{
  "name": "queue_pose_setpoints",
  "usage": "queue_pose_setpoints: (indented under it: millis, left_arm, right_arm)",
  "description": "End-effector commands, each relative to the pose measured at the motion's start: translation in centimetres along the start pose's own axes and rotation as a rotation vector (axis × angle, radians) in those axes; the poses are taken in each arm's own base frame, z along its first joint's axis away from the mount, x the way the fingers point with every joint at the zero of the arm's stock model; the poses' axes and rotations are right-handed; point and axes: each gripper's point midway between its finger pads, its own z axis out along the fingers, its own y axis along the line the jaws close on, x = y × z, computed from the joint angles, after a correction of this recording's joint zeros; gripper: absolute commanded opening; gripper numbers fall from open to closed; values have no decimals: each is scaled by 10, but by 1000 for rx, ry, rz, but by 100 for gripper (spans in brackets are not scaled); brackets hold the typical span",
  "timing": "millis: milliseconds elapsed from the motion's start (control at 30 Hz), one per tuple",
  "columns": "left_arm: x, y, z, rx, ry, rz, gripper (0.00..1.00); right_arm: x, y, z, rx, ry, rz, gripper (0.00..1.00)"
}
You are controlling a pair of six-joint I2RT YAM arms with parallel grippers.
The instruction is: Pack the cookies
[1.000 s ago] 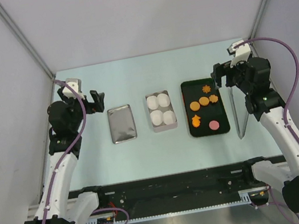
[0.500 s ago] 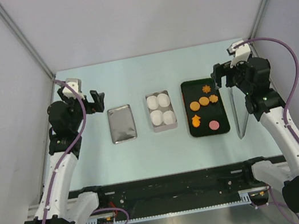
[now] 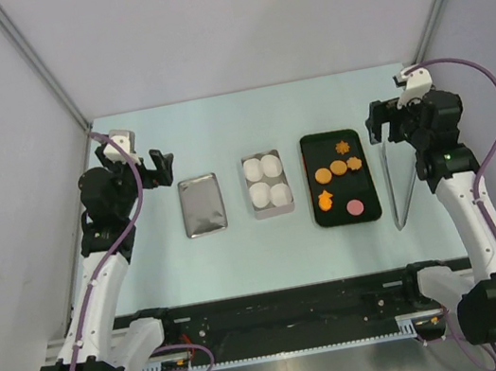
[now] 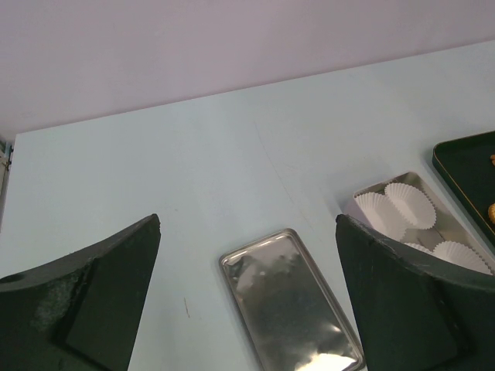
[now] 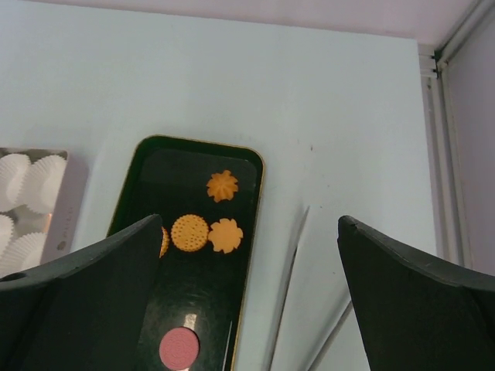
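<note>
Two grippers, both spread wide, with nothing between the fingers of either. The right gripper [image 3: 386, 126] is the only thing that moved in the last second. Its arm has swung outward toward the right wall, so it no longer hangs by the far right corner of the tray [image 3: 364, 186]. It is now above the far end of the tongs [image 3: 399, 183], which lie more exposed on the table [image 3: 220, 133] just right of the tray. The left gripper [image 3: 136, 163] is unchanged, hovering off the far left corner of the lid [image 3: 202, 205]. Nothing on the table has shifted. Cookies [image 3: 338, 168]: six, all loose on the tray, five orange in its far and middle part and one pink nearest the arm bases; none touched. The tin [image 3: 272, 212] sits between lid and tray, its four cups [image 3: 262, 168] empty. Reading: packing not begun. The sidestep looks like a line-up on the tongs rather than on a cookie, so the step in hand is probably fetching the tool. Next would be a descent onto thin, flat metal lying close to the tray rim. The risk is slipping off it or nudging the tray.
</note>
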Motion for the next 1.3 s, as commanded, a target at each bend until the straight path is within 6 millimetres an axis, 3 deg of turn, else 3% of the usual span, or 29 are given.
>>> queue_pose_setpoints:
  millis: [0,167,367,600,733,967,1267]
  left_arm:
    - [-27,-2,-2,9,-63,26,100]
    - [-28,-2,-2,10,-65,23,100]
    - [-34,-1,1,9,-53,15,100]
    - [-33,-3,3,20,-60,21,100]
    - [-23,-4,6,32,-53,22,100]
    - [-17,-6,11,49,-43,17,100]
    - [-8,-6,16,53,-28,13,100]
  right_arm:
    - [3,-18,-1,80,60,-21,100]
    - [55,-34,-4,122,263,-16,100]
    - [93,-53,-19,161,426,-13,99]
    - [131,-55,-25,141,589,1,100]
    - [171,-58,-27,129,752,53,100]
    - [207,-65,-25,105,865,132,99]
    - [230,-60,-18,46,916,184,100]
